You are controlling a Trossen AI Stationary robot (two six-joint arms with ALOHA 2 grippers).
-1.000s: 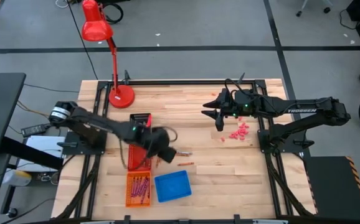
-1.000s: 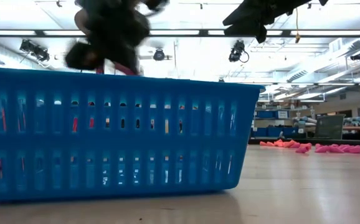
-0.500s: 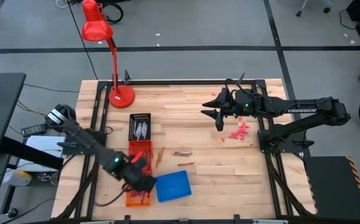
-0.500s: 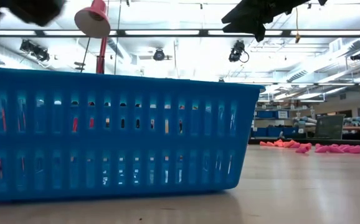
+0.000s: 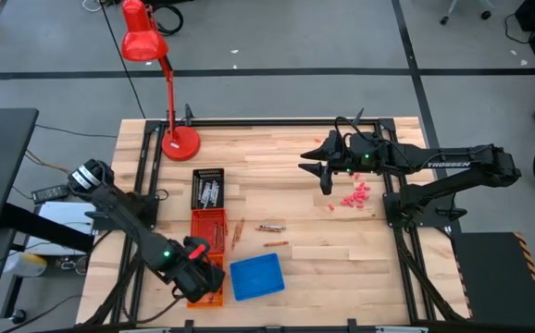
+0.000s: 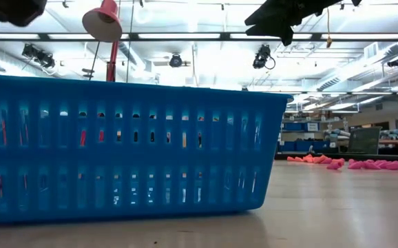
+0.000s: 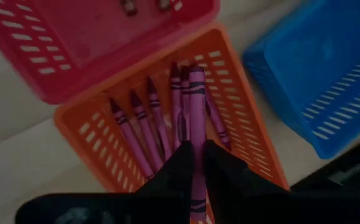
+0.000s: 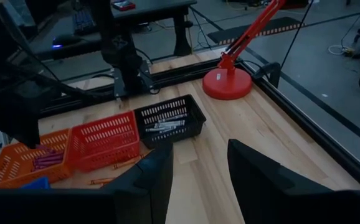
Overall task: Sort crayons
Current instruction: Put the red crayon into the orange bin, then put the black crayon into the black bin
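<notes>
**A:** Which step is in hand?

**B:** A drop-off, by the look of it. In the high view the left gripper (image 5: 203, 276) sits at the lower left of the frame, over the orange basket (image 5: 214, 298). Its wrist view shows the fingers pinching a magenta crayon (image 7: 196, 112), which points out over the other magenta crayons (image 7: 144, 132) already lying in that basket.

**B:** The held crayon seems to hang just above the pile and not on it, though the dim wrist picture makes that hard to be sure of.

**A:** And the right arm?

**B:** It waits at the upper right of the high view. The right gripper (image 5: 324, 170) has its fingers spread and holds nothing, near a scatter of small pink bits (image 5: 354, 195).

**A:** What does the next move call for?

**B:** Most likely parting the fingers so the crayon falls flat among its own colour, inside the basket walls. The red basket (image 5: 207, 228) and the blue basket (image 5: 257, 277) stand just beside the orange one, so the release should stay centred.

**A:** How much is left?

**B:** A few loose crayons (image 5: 270, 228) lie on the wooden table (image 5: 295, 268) mid-frame, right of the red basket. The black basket (image 5: 208, 189) above it holds some pale ones. The sorting looks well along but not done.
</notes>
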